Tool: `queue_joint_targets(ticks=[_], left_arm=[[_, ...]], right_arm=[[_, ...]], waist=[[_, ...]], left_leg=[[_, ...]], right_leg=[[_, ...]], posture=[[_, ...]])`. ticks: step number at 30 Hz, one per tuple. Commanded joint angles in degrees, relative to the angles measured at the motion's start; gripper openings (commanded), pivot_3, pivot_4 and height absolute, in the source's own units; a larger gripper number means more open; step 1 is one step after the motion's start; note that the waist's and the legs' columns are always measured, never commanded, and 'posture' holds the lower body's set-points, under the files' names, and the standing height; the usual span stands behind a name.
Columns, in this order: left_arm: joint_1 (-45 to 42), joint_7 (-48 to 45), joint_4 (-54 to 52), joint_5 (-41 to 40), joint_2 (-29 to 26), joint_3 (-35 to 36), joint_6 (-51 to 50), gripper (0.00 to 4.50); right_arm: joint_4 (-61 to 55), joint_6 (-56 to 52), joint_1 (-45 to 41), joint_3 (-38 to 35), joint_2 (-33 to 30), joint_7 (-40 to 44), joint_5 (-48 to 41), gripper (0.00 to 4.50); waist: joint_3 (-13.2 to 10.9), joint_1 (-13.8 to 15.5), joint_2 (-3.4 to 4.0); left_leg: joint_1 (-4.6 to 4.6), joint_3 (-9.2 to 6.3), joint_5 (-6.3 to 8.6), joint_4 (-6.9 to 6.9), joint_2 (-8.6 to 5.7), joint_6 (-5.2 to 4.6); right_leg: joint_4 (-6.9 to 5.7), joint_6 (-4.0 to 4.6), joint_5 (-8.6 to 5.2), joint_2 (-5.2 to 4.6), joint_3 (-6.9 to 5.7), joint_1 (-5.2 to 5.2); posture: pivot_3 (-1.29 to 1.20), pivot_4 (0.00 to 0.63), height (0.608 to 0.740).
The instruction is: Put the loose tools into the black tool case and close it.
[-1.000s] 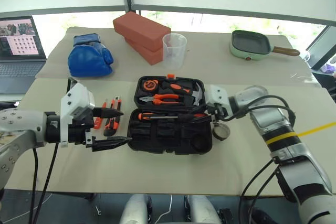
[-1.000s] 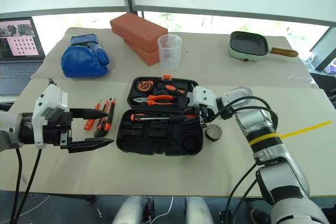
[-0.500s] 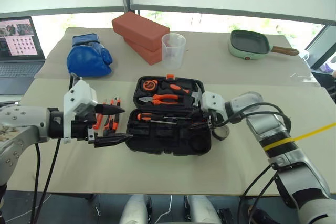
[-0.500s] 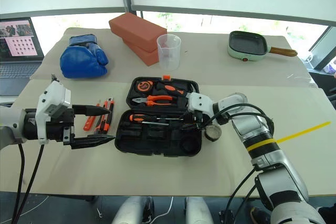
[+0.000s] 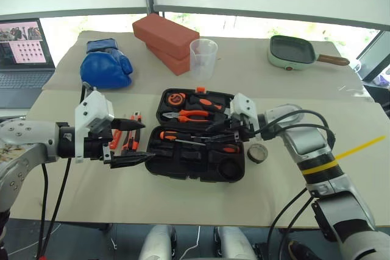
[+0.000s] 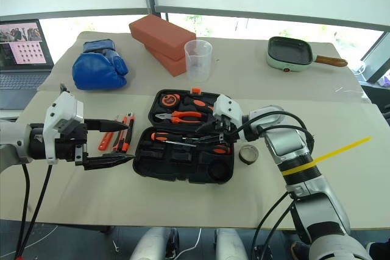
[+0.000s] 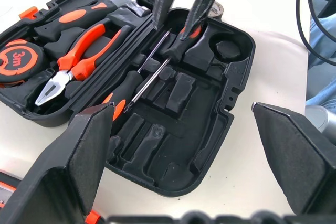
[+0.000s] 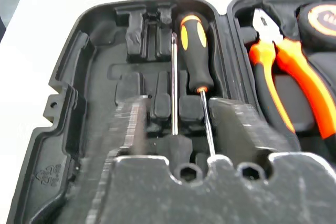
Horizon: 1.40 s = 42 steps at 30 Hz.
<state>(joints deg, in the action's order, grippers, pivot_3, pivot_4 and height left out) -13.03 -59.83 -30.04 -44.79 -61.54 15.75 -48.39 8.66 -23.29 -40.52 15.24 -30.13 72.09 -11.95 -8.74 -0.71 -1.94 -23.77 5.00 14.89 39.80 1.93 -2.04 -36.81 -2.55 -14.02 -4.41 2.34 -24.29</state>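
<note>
The black tool case (image 5: 183, 162) lies open mid-table. Two screwdrivers lie in its near half, one with its handle (image 5: 167, 134) to the left, the other with its handle (image 5: 230, 148) to the right. My right gripper (image 5: 218, 139) hovers over that second handle, fingers (image 8: 128, 129) apart and clear of it. My left gripper (image 5: 141, 143) stands wide open left of the case. It hangs above the utility knife (image 5: 131, 136) and a small orange tool (image 5: 116, 139), both partly hidden by it. The dark tape roll (image 5: 257, 153) sits on the table right of the case.
Pliers (image 5: 192, 114), a hammer (image 5: 214, 103) and a tape measure (image 5: 175, 98) fill the case's far half. Behind it stand red bricks (image 5: 166, 36), a clear cup (image 5: 203, 59), a blue boxing glove (image 5: 105, 68), a green pan (image 5: 291, 52) and a laptop (image 5: 24, 53).
The right gripper has let go of the second screwdriver, which now lies in the case. Its fingers spread, then narrowed again as it drew back a little. The left gripper stayed put.
</note>
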Motion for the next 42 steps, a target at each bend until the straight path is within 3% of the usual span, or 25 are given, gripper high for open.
queue_joint_targets(ticks=[1,3,18,28,33,39,42], left_arm=[[0.1,-0.2,-0.5,0.4,-0.6,0.9,1.5,4.50],[0.0,-0.3,-0.4,0.4,-0.7,0.9,1.5,4.50],[-1.9,-1.3,1.4,1.9,-0.7,-1.1,2.9,4.50],[4.9,4.5,2.0,4.5,1.8,2.8,2.7,4.50],[15.4,11.6,0.7,6.5,6.0,13.5,0.1,4.50],[37.9,16.3,-2.6,12.7,14.7,32.4,-2.1,4.50],[41.0,18.5,-3.9,10.9,16.9,37.8,-6.1,4.50]], right_arm=[[0.0,0.7,0.5,0.2,0.1,-1.1,0.7,0.50],[0.3,1.0,1.2,0.9,0.7,-1.6,1.3,0.04],[3.9,3.4,2.6,9.4,1.8,-6.5,11.9,0.04],[-15.3,-15.3,0.9,-6.5,-0.4,-2.9,-9.6,0.04],[-21.8,-21.1,1.4,-12.3,-5.8,-2.0,-16.9,1.47],[-25.0,-21.7,2.0,-16.6,-9.7,-1.9,-22.1,3.54],[-26.8,-21.8,2.9,-17.5,-10.9,-2.3,-24.0,4.48]], waist=[[0.0,0.0,0.00],[0.0,0.0,0.00],[0.0,-0.1,-0.04],[0.0,-0.1,0.03],[0.0,-0.1,0.01],[0.0,-0.7,-0.02],[-0.1,-0.2,-0.06]], left_leg=[[0.00,0.00,0.00,0.00,0.00,0.00],[0.00,0.01,0.00,0.00,0.00,0.00],[0.38,0.05,-0.01,-0.02,0.01,0.02],[0.17,0.03,-0.03,-0.02,0.02,0.04],[0.22,0.00,-0.02,-0.06,0.13,0.04],[0.23,0.06,0.01,-0.15,0.18,0.03],[0.28,0.07,0.05,-0.19,0.27,0.07]], right_leg=[[0.00,0.00,0.00,0.00,0.00,0.00],[0.00,0.00,0.00,0.00,0.00,0.00],[-0.09,0.04,-0.02,0.01,0.03,0.25],[-0.19,0.06,-0.03,-0.01,0.05,0.02],[-0.16,0.10,-0.03,-0.03,0.02,0.04],[-0.03,0.12,-0.03,-0.11,0.03,0.01],[0.00,0.22,-0.04,-0.11,-0.02,0.02]], posture=[[0.00,0.150,0.738],[0.00,0.150,0.738],[0.00,0.150,0.738],[0.00,0.150,0.738],[0.00,0.150,0.738],[0.00,0.150,0.738],[0.00,0.150,0.738]])
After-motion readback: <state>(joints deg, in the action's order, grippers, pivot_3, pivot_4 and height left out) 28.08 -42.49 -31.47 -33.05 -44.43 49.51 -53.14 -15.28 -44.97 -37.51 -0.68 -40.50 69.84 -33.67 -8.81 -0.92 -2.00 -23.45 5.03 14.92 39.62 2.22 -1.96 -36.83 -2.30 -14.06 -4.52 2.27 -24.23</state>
